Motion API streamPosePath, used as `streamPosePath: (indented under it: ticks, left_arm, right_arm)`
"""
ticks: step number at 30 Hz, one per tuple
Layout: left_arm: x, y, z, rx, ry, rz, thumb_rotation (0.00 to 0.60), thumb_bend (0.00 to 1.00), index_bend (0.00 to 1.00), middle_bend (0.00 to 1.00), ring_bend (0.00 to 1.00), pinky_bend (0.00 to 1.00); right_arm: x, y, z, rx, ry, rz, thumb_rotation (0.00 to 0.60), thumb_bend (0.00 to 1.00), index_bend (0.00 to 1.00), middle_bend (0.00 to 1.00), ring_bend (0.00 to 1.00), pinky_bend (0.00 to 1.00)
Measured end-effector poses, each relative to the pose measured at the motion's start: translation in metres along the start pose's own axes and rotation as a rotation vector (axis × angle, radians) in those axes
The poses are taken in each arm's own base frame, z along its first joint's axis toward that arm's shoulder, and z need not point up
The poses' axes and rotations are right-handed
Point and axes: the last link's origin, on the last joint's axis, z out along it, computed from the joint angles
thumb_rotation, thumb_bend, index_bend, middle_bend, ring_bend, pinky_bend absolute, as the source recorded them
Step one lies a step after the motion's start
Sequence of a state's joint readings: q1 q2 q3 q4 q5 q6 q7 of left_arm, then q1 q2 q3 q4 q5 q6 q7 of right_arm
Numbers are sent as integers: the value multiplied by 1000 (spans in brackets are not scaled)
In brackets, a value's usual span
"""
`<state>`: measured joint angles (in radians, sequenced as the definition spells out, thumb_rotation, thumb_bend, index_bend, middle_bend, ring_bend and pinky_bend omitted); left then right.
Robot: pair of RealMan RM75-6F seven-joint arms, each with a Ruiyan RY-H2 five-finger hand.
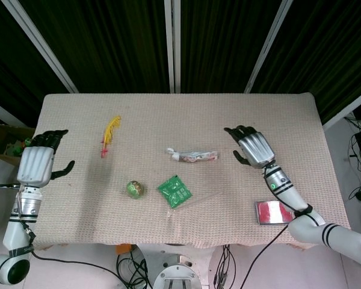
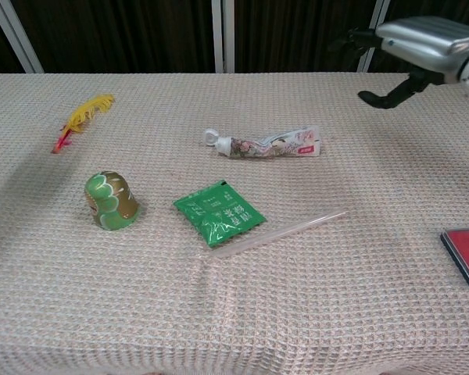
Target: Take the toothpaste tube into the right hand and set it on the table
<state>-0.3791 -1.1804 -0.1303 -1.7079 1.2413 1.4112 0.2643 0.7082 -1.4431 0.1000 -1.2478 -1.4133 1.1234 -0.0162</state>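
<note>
The toothpaste tube (image 1: 192,156) (image 2: 267,144) lies flat on the beige cloth table, near the middle, its white cap pointing left. Nothing touches it. My right hand (image 1: 253,147) (image 2: 416,48) hovers above the table well to the right of the tube, fingers spread and empty. Above the table's left edge, my left hand (image 1: 37,164) is raised with fingers apart and holds nothing; the chest view does not show it.
A green sachet (image 1: 174,191) (image 2: 219,212) and a clear straw (image 2: 277,233) lie in front of the tube. A green-and-gold dome toy (image 1: 134,189) (image 2: 109,200) sits to the left, a yellow feather (image 1: 109,133) (image 2: 84,114) at the back left. A red card (image 1: 273,212) (image 2: 466,255) lies front right.
</note>
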Motion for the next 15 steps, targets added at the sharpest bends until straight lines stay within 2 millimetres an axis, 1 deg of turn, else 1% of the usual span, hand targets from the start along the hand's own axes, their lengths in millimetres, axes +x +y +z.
streamPosePath:
  ticks: [1,3,4,7,10,13,15]
  left_arm:
    - [0,-6,-5,17,2,12,510,262,178,188,150,206]
    - [0,-19,-17,52,6,33,531,262,181,190,150,206]
    - [0,-23,-22,64,6,39,541,262,182,191,150,206]
    - [-1,-32,-42,88,5,53,552,261,183,191,150,205]
    - [-1,-35,-61,100,5,66,556,261,183,191,150,205]
    - [-2,-33,-80,110,7,68,554,261,183,192,150,204]
    - [-2,-30,-92,109,9,61,553,261,183,193,150,204]
  right_arm:
    - [6,7,-12,-26,8,8,600,367,87,196,92,244]
    - [18,22,-44,-92,31,25,600,368,79,182,80,236]
    - [26,30,-64,-130,46,32,600,368,78,178,75,233]
    - [38,44,-109,-210,78,46,600,371,77,176,72,232]
    - [41,47,-146,-254,92,64,600,383,77,177,72,225]
    - [39,45,-174,-277,86,98,600,389,76,179,72,221]
    - [38,43,-186,-284,84,115,600,390,76,184,72,219]
